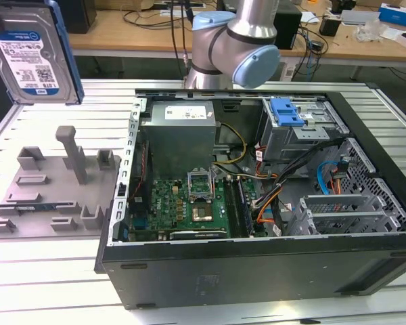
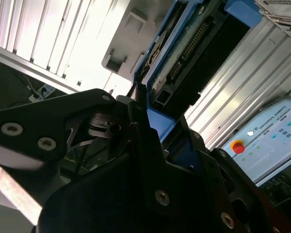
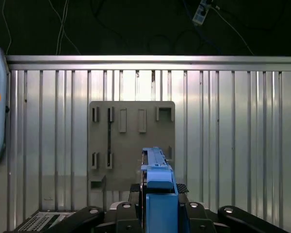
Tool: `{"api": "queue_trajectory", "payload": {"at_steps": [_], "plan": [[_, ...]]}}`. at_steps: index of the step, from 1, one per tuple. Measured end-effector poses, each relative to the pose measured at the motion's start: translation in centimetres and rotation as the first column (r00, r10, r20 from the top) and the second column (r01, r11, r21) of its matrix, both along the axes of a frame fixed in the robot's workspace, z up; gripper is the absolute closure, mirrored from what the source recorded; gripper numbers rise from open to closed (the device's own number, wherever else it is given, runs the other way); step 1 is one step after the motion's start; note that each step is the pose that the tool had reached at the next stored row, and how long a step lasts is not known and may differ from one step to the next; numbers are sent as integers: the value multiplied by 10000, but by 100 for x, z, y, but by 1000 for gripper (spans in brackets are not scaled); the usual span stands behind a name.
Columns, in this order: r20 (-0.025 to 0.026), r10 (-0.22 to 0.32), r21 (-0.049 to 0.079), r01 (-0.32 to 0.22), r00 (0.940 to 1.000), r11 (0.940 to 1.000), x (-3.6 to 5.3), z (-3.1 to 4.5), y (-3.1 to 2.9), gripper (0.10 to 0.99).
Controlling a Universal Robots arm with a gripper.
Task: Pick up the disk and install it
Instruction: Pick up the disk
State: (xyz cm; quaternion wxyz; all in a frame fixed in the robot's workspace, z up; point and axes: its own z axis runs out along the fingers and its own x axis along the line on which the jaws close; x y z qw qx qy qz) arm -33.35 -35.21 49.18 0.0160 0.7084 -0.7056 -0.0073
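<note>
Disk [image 1: 30, 51] hangs high above the grey tray [image 1: 27, 203], gripper [image 3: 158, 199] jaws clamped on one edge. I'm worried it pivots loose.

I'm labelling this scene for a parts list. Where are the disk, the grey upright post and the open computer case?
disk [image 1: 28, 54]: exterior view, on its white label face.
grey upright post [image 1: 74, 155]: exterior view, on the middle of its shaft.
computer case [image 1: 257, 274]: exterior view, on its dark near side wall.
</note>
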Motion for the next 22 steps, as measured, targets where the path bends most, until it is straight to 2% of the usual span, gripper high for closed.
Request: {"api": "queue_trajectory", "payload": {"at_steps": [4, 17, 20, 22], "plan": [[-3, -1, 0, 1, 10000, 10000, 253, 1, -196, 722], [-13, 1, 0, -1, 10000, 10000, 818, 1, -578, 722], [-21, 0, -1, 0, 10000, 10000, 978, 1, -662, 722], [-31, -1, 0, 1, 10000, 10000, 1153, 1, -746, 722]]}}
